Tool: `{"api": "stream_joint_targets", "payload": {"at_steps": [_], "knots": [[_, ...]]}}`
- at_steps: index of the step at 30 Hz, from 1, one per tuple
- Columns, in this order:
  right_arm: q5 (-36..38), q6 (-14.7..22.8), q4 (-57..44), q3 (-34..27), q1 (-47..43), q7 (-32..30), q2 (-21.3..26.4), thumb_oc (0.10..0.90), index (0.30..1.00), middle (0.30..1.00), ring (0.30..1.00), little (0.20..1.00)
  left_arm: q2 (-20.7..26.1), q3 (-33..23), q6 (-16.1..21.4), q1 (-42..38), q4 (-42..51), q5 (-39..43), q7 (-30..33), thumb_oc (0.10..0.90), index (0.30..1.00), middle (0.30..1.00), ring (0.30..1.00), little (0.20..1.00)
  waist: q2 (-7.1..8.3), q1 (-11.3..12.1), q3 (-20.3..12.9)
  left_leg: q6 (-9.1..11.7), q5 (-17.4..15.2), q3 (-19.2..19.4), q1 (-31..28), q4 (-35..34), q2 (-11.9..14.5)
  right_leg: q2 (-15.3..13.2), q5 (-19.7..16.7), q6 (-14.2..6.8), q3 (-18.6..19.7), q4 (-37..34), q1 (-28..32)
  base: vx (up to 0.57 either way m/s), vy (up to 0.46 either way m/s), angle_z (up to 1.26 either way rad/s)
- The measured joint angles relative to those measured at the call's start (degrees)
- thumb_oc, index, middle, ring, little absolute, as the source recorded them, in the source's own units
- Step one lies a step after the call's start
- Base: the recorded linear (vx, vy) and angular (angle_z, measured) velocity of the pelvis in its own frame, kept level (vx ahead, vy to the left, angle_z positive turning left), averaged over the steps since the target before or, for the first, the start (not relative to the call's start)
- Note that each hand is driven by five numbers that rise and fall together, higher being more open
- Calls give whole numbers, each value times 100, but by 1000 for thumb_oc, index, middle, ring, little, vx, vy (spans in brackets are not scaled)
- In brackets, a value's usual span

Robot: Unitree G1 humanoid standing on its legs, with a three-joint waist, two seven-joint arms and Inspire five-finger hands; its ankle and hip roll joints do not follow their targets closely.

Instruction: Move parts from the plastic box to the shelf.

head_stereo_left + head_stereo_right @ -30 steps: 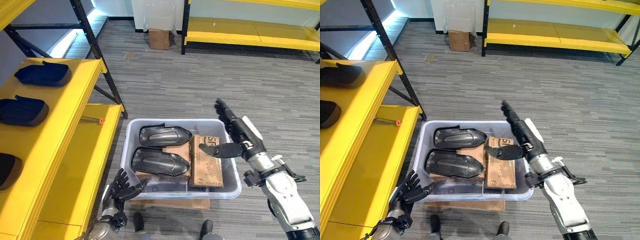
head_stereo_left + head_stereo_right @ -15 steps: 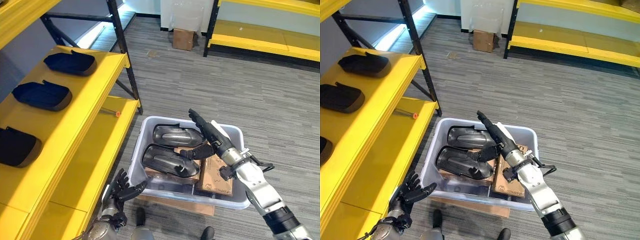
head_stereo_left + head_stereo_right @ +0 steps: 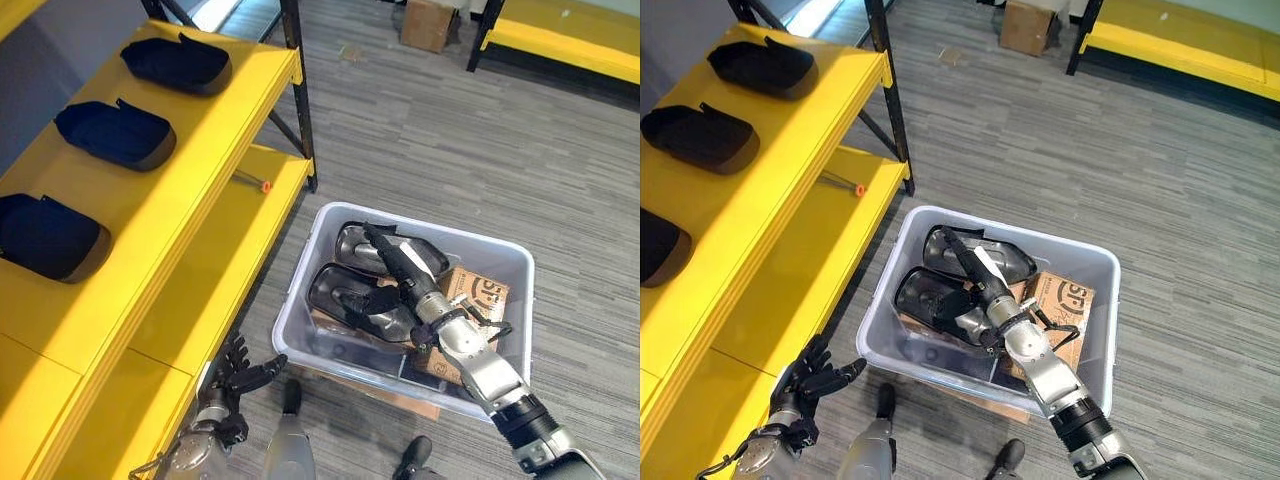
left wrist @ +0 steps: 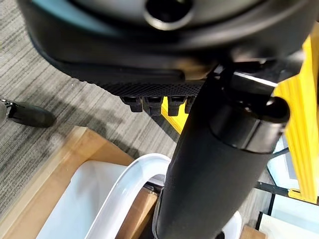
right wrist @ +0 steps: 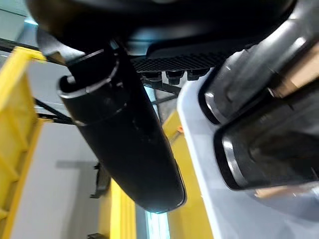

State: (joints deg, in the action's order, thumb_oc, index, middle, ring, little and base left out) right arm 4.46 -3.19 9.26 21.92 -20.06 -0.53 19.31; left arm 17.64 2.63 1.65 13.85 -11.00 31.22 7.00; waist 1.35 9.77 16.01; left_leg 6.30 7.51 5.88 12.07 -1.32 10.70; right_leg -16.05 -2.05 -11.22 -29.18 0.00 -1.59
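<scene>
A translucent plastic box [image 3: 297,280] stands on the floor beside the yellow shelf [image 3: 205,165]. Two glossy black parts lie in its left half, the far one [image 3: 432,255] and the near one [image 3: 343,290]. My right hand [image 3: 415,290] reaches into the box above them, open, fingers straight along the far part, thumb down against the near one. The right wrist view shows both parts [image 5: 264,94] just past the thumb [image 5: 124,134]. My left hand [image 3: 232,368] hangs open, fingers spread, low by the box's near left corner. Three dark parts [image 3: 115,133] rest on the shelf's middle level.
A cardboard carton [image 3: 480,297] fills the box's right half, and flat cardboard lies under the box. An orange-tipped tool [image 3: 255,183] lies on the lower shelf level. A black shelf post [image 3: 300,95] stands close to the box. A brown carton [image 3: 428,22] and another yellow rack [image 3: 560,35] are farther off.
The camera has swung, shifting the whole picture. My right hand moved left from over the cardboard carton and down onto the two black parts. The left hand moved too.
</scene>
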Motion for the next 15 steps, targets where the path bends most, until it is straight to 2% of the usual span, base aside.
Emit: {"api": "stream_joint_targets", "payload": {"at_steps": [11,15], "knots": [[-224,-115,528,88,-84,-190,-137,900,1000,1000,1000,1000,25,64,2,-218,9,-2,134,900,1000,1000,1000,1000,-33,6,114,0,-2,-46,90,15,-31,-8,8,-19,-106,-39,4,-6,11,3],[-225,-164,774,94,-143,-362,-302,900,1000,1000,1000,1000,141,160,5,-266,15,-2,161,900,1000,1000,1000,1000,-78,4,302,0,-2,-54,105,38,-31,-9,7,-20,-106,-32,1,-15,15,1]]}}
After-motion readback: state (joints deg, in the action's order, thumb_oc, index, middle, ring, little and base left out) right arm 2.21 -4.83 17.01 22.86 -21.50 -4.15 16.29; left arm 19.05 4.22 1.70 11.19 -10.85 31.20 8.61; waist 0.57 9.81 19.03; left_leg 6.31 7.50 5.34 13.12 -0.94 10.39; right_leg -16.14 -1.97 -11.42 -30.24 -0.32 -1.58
